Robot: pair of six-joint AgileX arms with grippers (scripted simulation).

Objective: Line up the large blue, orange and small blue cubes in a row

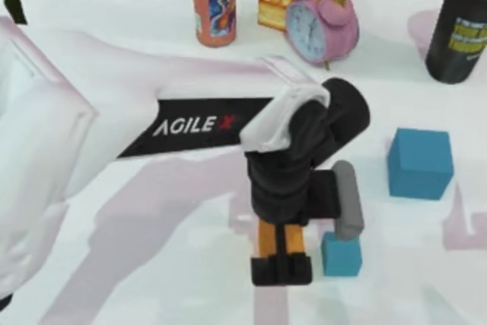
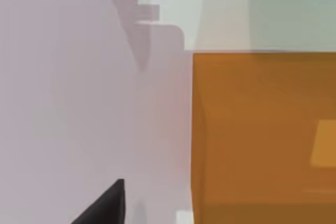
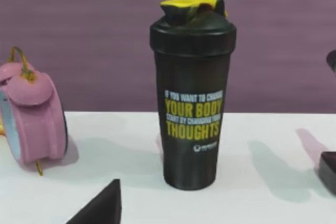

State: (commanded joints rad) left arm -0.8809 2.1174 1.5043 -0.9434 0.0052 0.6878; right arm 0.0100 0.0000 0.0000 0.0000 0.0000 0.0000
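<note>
The orange cube (image 1: 280,237) rests on the table under my left gripper (image 1: 281,270), which reaches in from the left and stands open around it. In the left wrist view the orange cube (image 2: 262,135) is at the right of the frame, with a gap of table between it and the one visible black fingertip (image 2: 107,208). The small blue cube (image 1: 341,255) sits just right of the orange one. Farther right and back stands the large blue cube (image 1: 420,163), apart from both. My right gripper (image 3: 226,198) is parked outside the top view, open and empty.
Along the back edge stand an orange printed can (image 1: 213,1), a cake-slice toy (image 1: 275,5), a pink alarm clock (image 1: 319,20) and a black shaker bottle (image 1: 460,24). The shaker bottle (image 3: 192,93) faces the right wrist camera. My left arm crosses the table's left half.
</note>
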